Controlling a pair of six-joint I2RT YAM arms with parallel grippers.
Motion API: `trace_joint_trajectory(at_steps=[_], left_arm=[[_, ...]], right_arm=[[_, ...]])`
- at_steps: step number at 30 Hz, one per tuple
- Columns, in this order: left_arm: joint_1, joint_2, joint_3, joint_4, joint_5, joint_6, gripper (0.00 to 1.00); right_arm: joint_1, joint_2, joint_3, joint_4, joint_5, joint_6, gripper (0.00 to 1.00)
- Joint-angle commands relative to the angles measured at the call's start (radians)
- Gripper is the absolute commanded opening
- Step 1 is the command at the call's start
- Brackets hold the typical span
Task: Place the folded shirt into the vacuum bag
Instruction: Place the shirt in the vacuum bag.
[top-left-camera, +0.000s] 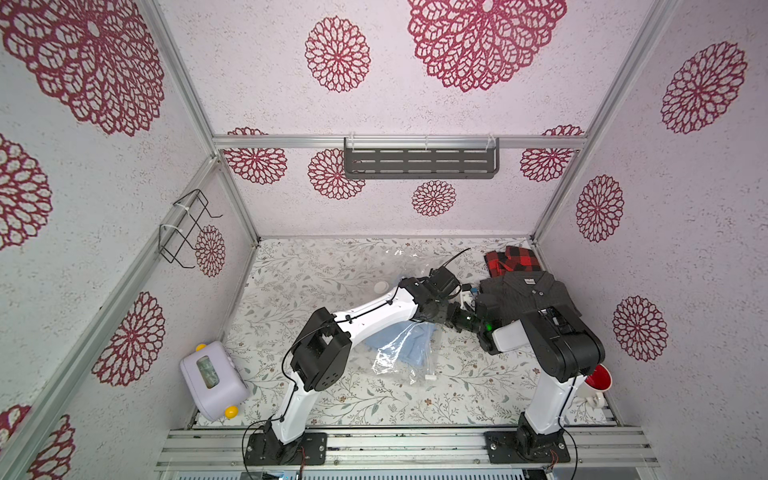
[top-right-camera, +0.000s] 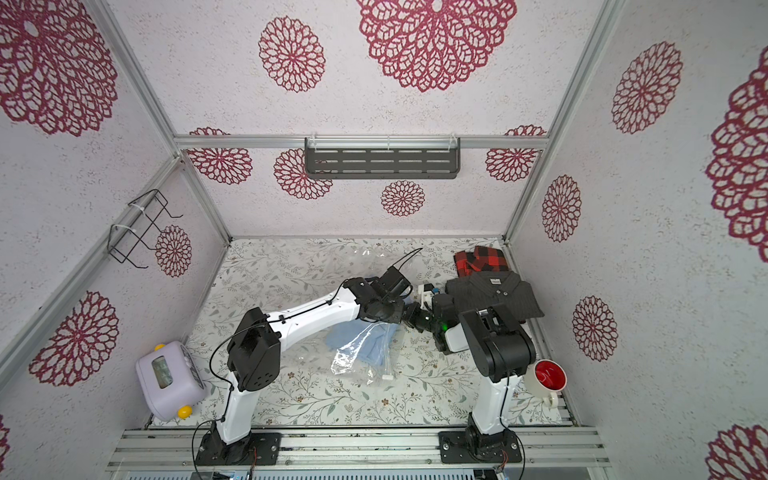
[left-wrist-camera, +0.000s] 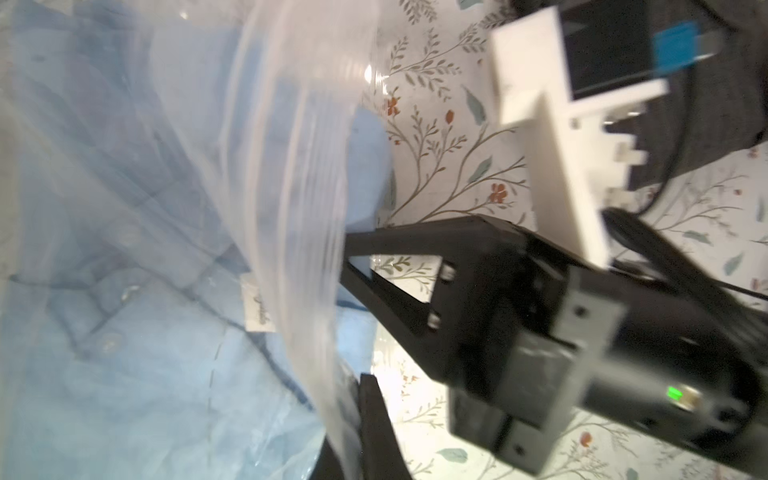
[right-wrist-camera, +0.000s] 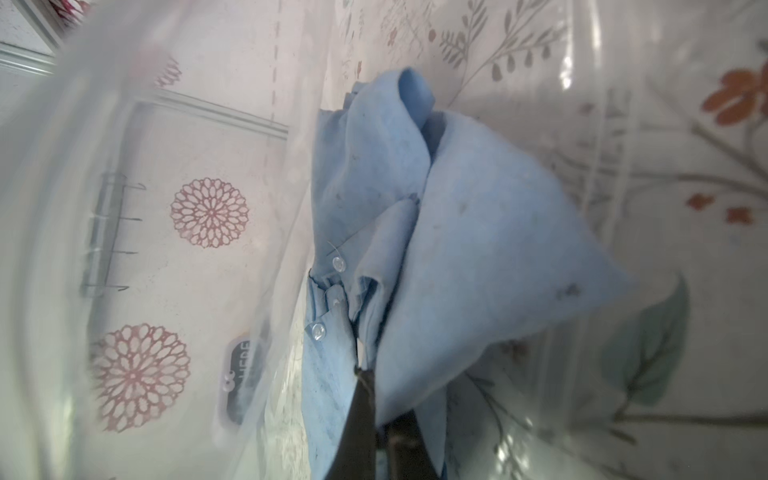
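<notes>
Blue shirt (right-wrist-camera: 478, 249): it lies on the counter (top-left-camera: 415, 403) between the two arms, partly inside the vacuum bag (top-left-camera: 395, 353). Clear plastic covers part of it in both top views.
Vacuum bag: it is spread over the middle of the counter, and its white round valve (top-left-camera: 381, 287) sits farther back. The near part is bunched up around the shirt.
Right tool (right-wrist-camera: 370, 386): it is squeezed tight on a fold of the blue shirt, probably so the arm can push the cloth deeper into the bag.
Left tool (left-wrist-camera: 353, 399): its jaws are closed, and the plastic edge runs between them. It seems to hold the bag's mouth up so the shirt has room to go in.
Other shirts: a dark grey shirt (top-left-camera: 528, 295) and a red checked shirt (top-left-camera: 513, 259) wait at the far right of the counter, well apart from the bag.
Job so far: I think the shirt is only partly in.
</notes>
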Motion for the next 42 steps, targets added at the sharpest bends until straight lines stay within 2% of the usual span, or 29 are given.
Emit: trace_joint_trajectory(at_steps=[1, 7, 12, 20, 26, 33, 42], left_arm=[[-0.024, -0.057, 0.023, 0.067, 0.029, -0.010, 0.00], [-0.026, -0.096, 0.007, 0.086, 0.028, -0.004, 0.00], [-0.032, -0.112, 0.008, 0.114, 0.041, 0.001, 0.00], [-0.050, -0.122, 0.027, 0.125, 0.048, 0.015, 0.00], [-0.062, -0.172, 0.028, 0.147, 0.037, 0.020, 0.00], [-0.082, -0.203, 0.036, 0.168, 0.033, 0.031, 0.00], [-0.117, -0.225, 0.050, 0.177, 0.030, 0.067, 0.00]], right_arm=[[0.022, 0.025, 0.047, 0.053, 0.013, 0.036, 0.00], [0.051, 0.046, 0.093, 0.040, 0.013, 0.043, 0.00], [0.090, 0.102, 0.149, 0.103, 0.038, 0.127, 0.00], [0.150, 0.147, 0.265, 0.031, 0.120, 0.141, 0.00], [0.201, 0.181, 0.290, 0.057, 0.218, 0.199, 0.00], [0.246, 0.266, 0.423, 0.015, 0.223, 0.213, 0.00], [0.278, 0.314, 0.518, 0.023, 0.250, 0.279, 0.00]])
